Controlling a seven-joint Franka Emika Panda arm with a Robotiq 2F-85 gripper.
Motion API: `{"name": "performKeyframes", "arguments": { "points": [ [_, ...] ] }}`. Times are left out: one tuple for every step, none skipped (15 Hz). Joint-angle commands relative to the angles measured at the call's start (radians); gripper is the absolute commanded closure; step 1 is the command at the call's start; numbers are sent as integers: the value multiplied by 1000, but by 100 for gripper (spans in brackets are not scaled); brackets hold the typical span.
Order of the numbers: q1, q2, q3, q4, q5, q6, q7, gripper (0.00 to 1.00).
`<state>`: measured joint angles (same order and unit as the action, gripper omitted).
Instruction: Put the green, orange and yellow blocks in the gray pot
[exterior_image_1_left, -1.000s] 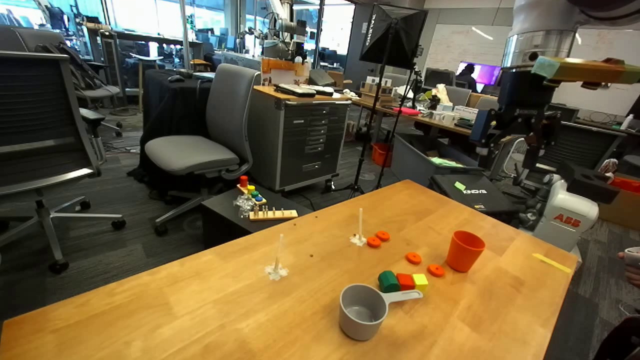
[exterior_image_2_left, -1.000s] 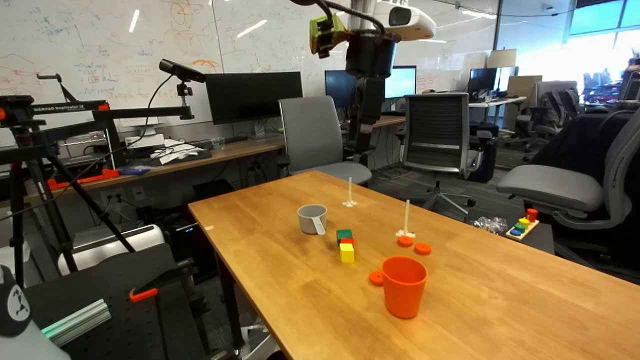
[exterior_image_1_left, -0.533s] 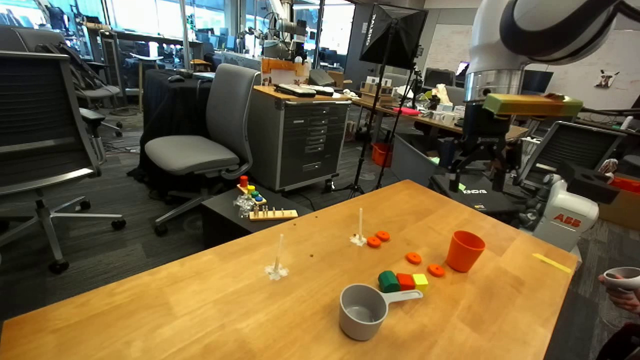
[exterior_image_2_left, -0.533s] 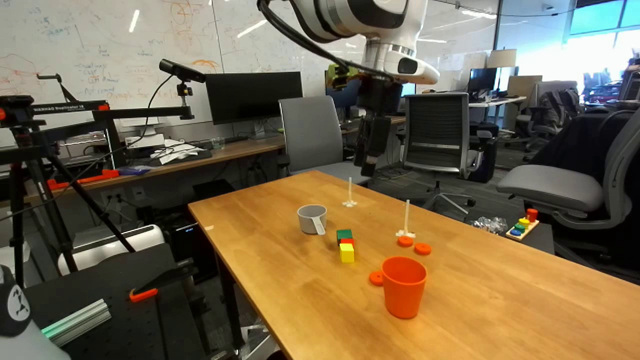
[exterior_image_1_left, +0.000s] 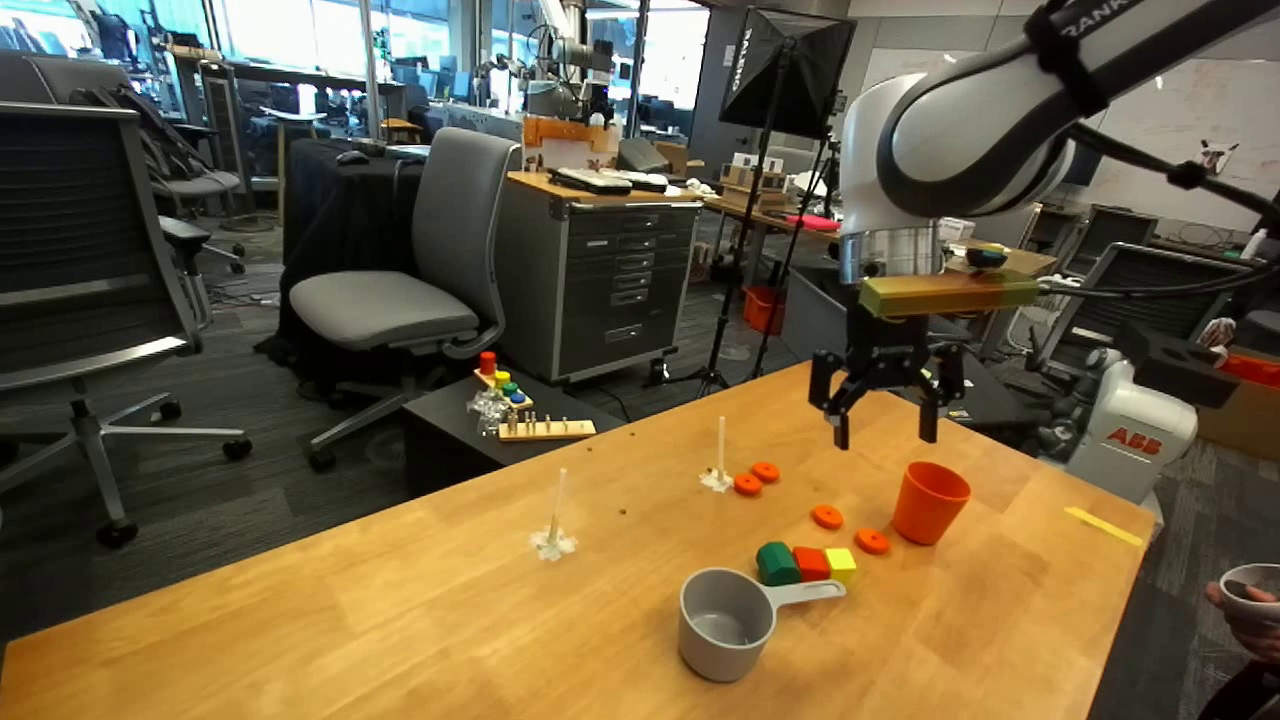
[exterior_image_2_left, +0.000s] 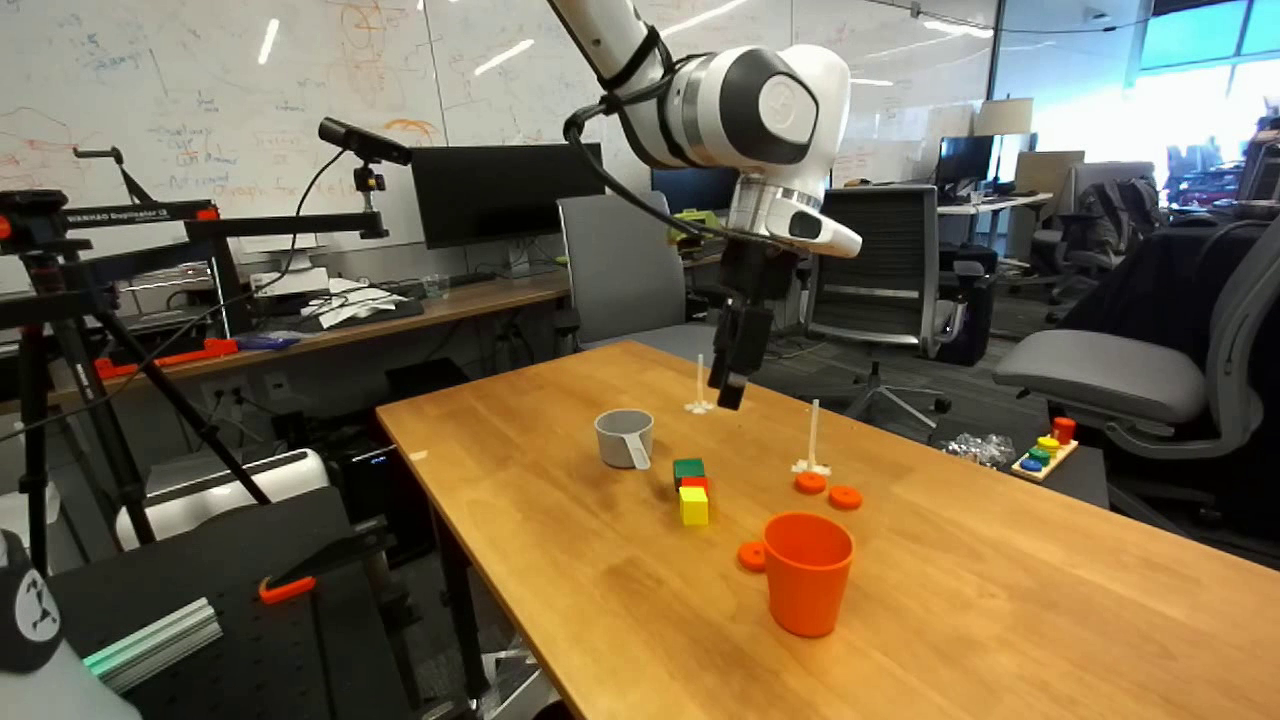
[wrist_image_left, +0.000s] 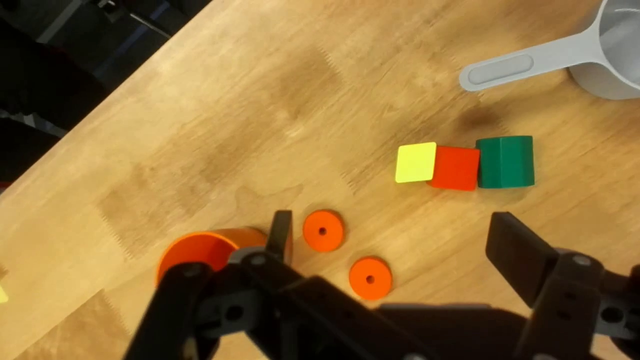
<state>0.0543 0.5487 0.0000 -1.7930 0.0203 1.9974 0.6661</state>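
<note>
**Wooden surface, tool spread wide above it**

We see gray pot upright on surface; orange cup upright too, well apart from pot. Green block, orange block, yellow block: tight row by pot, green nearest. We count four orange discs lying flat, one between cup and yellow block.

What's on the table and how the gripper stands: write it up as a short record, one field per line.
gripper: open, above the table, holding nothing
row: green block, red-orange block, yellow block, in that order
pot: upright on the table, no block in it
cup: orange, upright
discs: four, orange, lying flat
pegs: two, upright
</note>
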Motion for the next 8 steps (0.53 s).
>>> {"name": "performKeyframes", "arguments": {
  "points": [
    [78, 82, -19, 108, -18, -86, 52, 0],
    [95, 93, -17, 118, -22, -101, 58, 0],
    [113, 101, -17, 124, -30, -112, 66, 0],
    [130, 110, -19, 134, -41, -125, 72, 0],
    [143, 115, -21, 142, -51, -141, 76, 0],
    [154, 117, -26, 149, -59, -156, 90, 0],
    [132, 99, -11, 98, -26, -99, 57, 0],
    [139, 102, -11, 100, -29, -101, 61, 0]
  ]
}}
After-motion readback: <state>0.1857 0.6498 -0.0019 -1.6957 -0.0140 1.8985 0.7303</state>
